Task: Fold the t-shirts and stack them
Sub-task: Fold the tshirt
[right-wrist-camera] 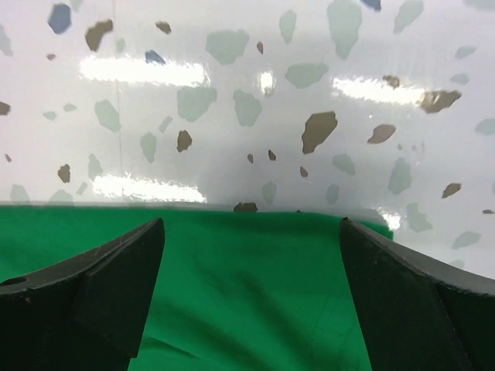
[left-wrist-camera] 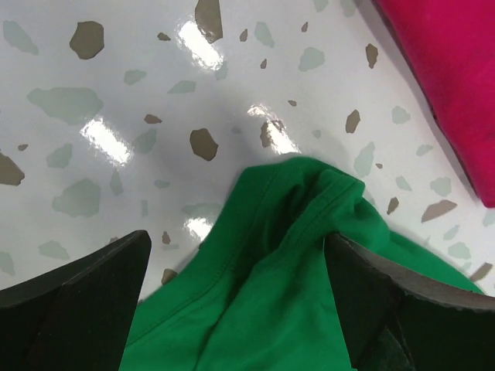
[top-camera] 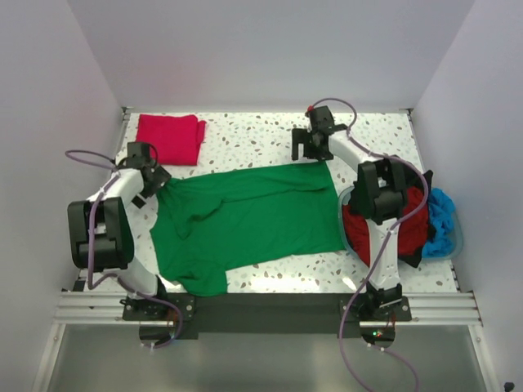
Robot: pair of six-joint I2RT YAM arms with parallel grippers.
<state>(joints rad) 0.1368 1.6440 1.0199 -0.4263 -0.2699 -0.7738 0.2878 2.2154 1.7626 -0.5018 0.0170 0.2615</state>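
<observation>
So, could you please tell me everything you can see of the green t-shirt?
The green t-shirt is bright, soft-looking knit cloth, unfolded and spread sideways on the speckled table. It lies mostly flat, with creases toward its left end. One sleeve reaches toward the near edge. A bunched, seamed corner lies between the open fingers of the left gripper. The open right gripper hovers over its straight far edge. Neither holds it.

The green t-shirt (top-camera: 253, 216) is soft, matt cloth; the table (top-camera: 245, 137) is glossy and speckled; the left fingers (left-wrist-camera: 77, 309) are matt black.
</observation>
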